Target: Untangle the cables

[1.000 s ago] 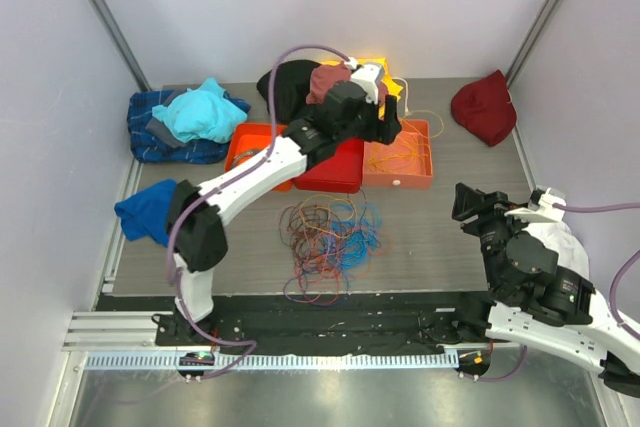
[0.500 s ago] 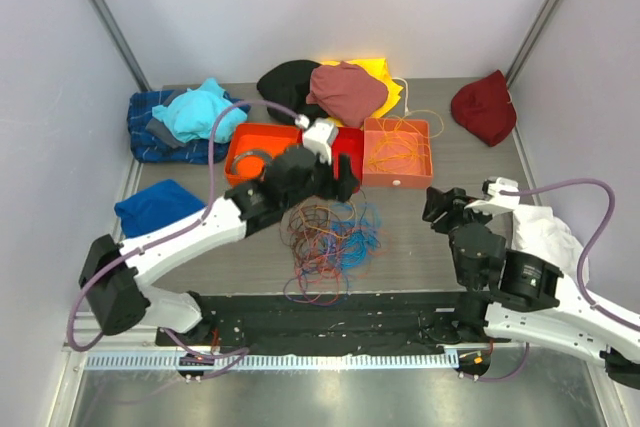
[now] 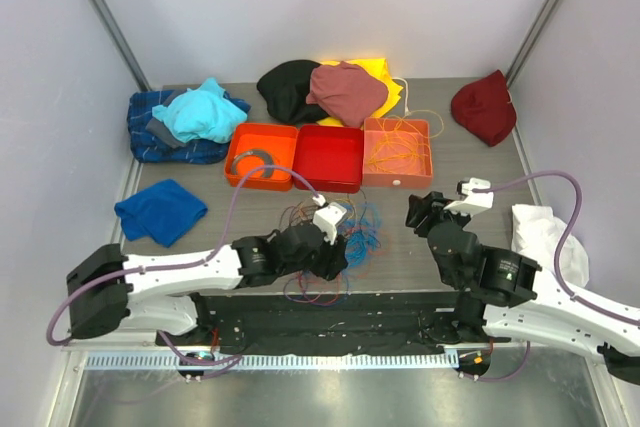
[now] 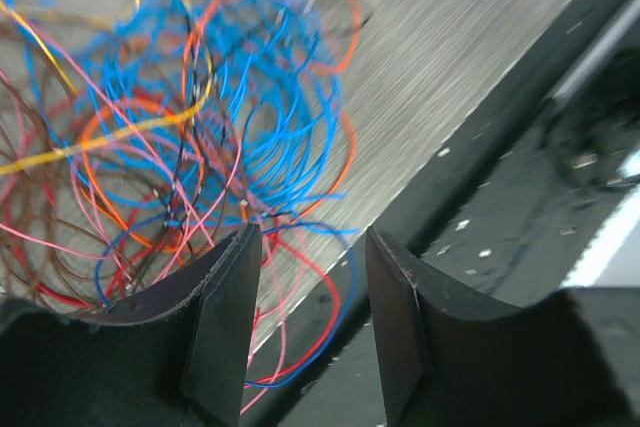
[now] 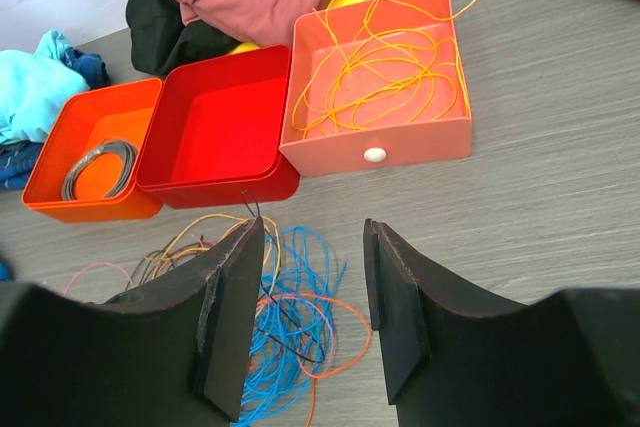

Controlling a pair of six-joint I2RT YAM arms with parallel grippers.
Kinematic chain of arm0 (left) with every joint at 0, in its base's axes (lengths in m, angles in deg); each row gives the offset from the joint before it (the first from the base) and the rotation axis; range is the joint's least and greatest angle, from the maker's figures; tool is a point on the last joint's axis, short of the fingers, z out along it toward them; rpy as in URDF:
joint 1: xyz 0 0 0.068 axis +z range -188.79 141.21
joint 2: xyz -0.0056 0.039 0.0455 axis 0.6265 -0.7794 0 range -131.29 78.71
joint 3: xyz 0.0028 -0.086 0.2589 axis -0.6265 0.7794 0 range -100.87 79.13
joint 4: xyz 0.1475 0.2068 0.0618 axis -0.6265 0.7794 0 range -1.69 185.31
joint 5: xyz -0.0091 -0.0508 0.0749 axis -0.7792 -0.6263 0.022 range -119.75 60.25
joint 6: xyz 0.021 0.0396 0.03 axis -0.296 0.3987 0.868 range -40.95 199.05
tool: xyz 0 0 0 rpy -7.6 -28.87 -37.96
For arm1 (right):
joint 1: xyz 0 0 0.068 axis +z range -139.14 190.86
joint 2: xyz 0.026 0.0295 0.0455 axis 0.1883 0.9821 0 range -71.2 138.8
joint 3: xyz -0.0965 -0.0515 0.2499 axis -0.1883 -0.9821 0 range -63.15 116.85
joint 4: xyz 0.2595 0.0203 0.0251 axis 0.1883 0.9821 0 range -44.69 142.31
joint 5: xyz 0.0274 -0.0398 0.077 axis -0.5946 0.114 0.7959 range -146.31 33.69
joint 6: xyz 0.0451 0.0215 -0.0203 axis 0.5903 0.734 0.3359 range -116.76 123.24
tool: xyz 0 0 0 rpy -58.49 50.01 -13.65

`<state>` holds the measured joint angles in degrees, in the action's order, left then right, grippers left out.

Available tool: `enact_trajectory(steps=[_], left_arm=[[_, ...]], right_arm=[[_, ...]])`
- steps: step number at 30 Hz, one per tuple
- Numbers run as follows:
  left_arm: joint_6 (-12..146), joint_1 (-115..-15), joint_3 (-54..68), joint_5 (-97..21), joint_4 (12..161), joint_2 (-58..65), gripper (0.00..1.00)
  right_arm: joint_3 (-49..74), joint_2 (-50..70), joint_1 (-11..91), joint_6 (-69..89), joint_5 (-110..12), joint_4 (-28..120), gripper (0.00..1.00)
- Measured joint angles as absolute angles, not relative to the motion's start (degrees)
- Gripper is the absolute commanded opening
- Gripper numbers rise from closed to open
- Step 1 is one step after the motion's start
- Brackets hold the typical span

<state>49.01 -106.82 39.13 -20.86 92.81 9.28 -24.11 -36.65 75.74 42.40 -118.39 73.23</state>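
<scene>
Here we see the cables (image 3: 362, 225) lying in a loose heap on the grey table (image 3: 480, 177), near its front edge and in front of the three trays. In the left wrist view the strands (image 4: 200, 97) are blue, orange, pink, red, brown and yellow, looped over one another.

The left gripper (image 4: 310, 247) hangs low over the near side of the heap. Its jaws stand apart, and a few red, pink and blue strands cross the gap between them without being pinched. The right gripper (image 5: 310, 232) is held to the right of the heap, clear of it, with its jaws apart and nothing between them.

Behind the heap we find an orange tray (image 5: 60, 209) holding a grey coil (image 5: 98, 165). Beside it, edges touching, is a red tray (image 5: 215, 122), and then a salmon tray (image 5: 420, 142) with an orange-yellow cable (image 5: 380, 77) looped inside and spilling over its far rim.

Clothes lie around the back and sides: a teal garment (image 3: 200, 112), a black one (image 3: 285, 87), a maroon one (image 3: 345, 90), a dark red one (image 3: 485, 107) and a blue cloth (image 3: 160, 209).
</scene>
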Motion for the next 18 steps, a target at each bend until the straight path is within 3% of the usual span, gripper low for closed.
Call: enact_trajectory(steps=[13,16,18], left_arm=[[49.2,-107.6,37.2,-24.9,84.0,-6.4,0.51],[49.3,-107.7,37.0,-24.8,82.9,-7.5,0.48],[49.3,-107.7,36.6,-24.4,82.4,-8.6,0.38]], right_arm=[[-24.1,-35.8,75.7,43.9,-117.1,73.9,0.52],[-24.2,-36.1,75.7,44.1,-117.1,74.2,0.52],[-24.2,-36.5,75.7,44.1,-117.1,74.3,0.52]])
